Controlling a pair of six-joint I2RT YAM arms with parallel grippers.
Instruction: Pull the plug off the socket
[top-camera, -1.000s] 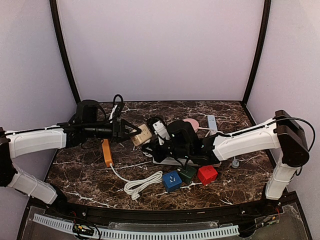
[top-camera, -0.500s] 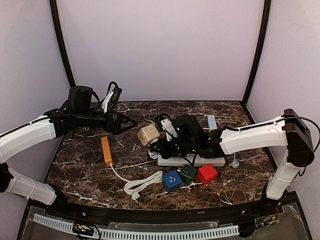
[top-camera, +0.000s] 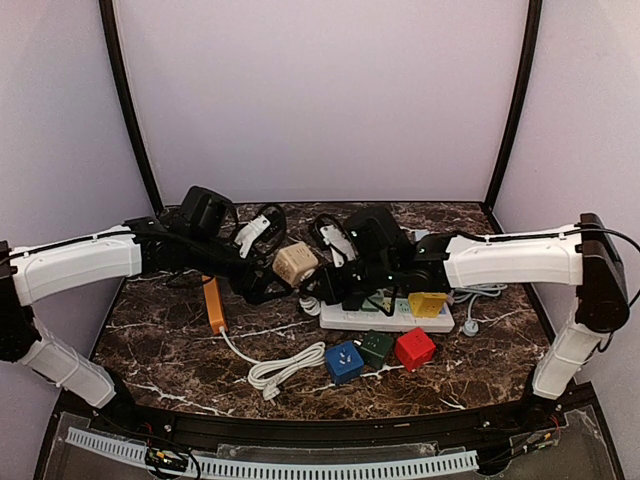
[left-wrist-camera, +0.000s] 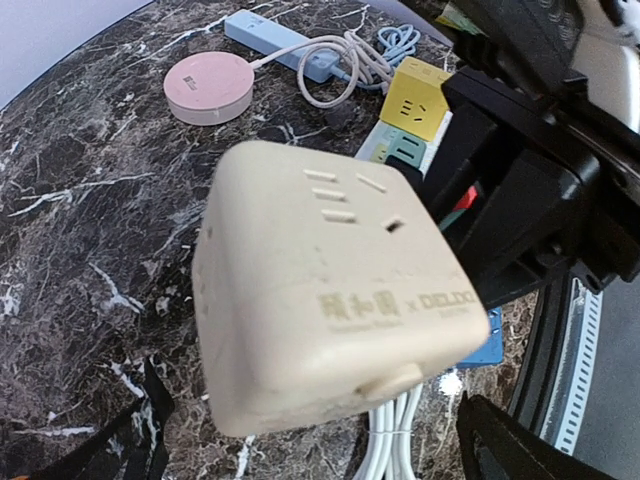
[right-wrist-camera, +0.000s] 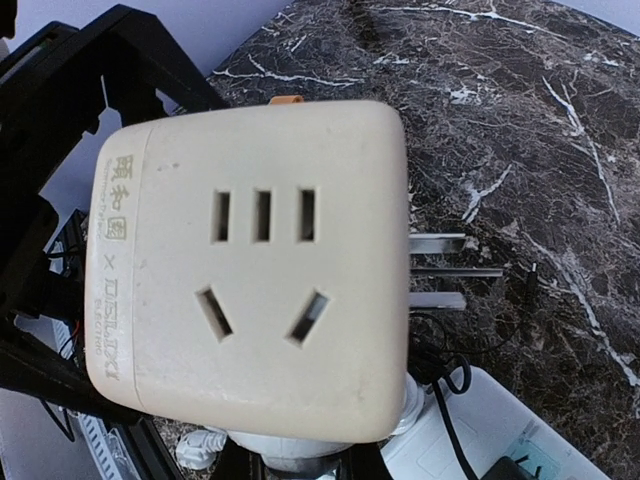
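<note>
The beige plug (top-camera: 295, 263) hangs above the middle of the desk (top-camera: 160, 345), just off the left end of the power strip (top-camera: 385, 318), its prongs (right-wrist-camera: 440, 270) bare. The right gripper (top-camera: 318, 278) is clamped on the white plug seated in it. The left gripper (top-camera: 268, 286) gapes wide just beside it, its fingers apart from the plug.

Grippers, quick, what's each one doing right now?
Left gripper: open, holding nothing.
Right gripper: closed on the white plug seated in the beige cube adapter.
</note>
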